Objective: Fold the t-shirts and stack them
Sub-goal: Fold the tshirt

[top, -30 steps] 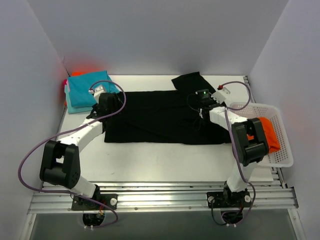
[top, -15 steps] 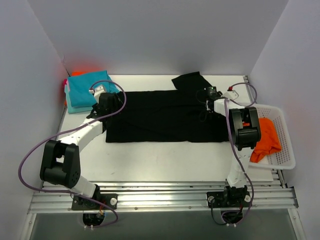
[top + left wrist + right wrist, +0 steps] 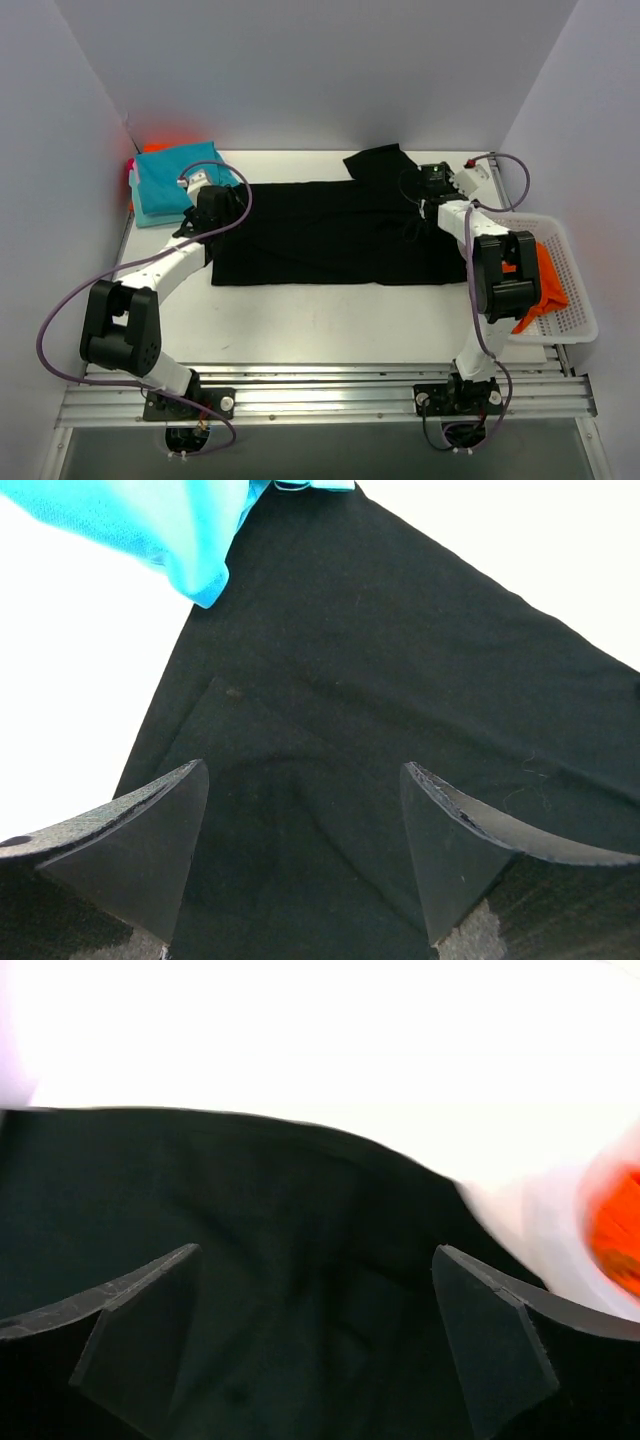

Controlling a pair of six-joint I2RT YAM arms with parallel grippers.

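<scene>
Evidently the right gripper (image 3: 432, 178) had just let go. A second before, its jaws were pinched together over the right part of the black t-shirt (image 3: 320, 235). Now they stood wide apart with nothing between them, and the dark cloth lay loose just beneath, somewhat blurred in the wrist view. The arm had also swung outward, so the jaws hung over the shirt's far right corner rather than further in. The left gripper (image 3: 222, 205) had not stirred. Its jaws stood apart and empty above the shirt's left edge, with the stack of teal t-shirts (image 3: 172, 178) just beyond them. The black shirt lay as a long band on the desk (image 3: 330, 320) between the two sets of jaws. The orange t-shirt (image 3: 552, 285) waited in the basket (image 3: 585, 320), outboard of the right jaws. Judging by this, one pull or fold was finished, and fresh grips would be needed for the next.
</scene>
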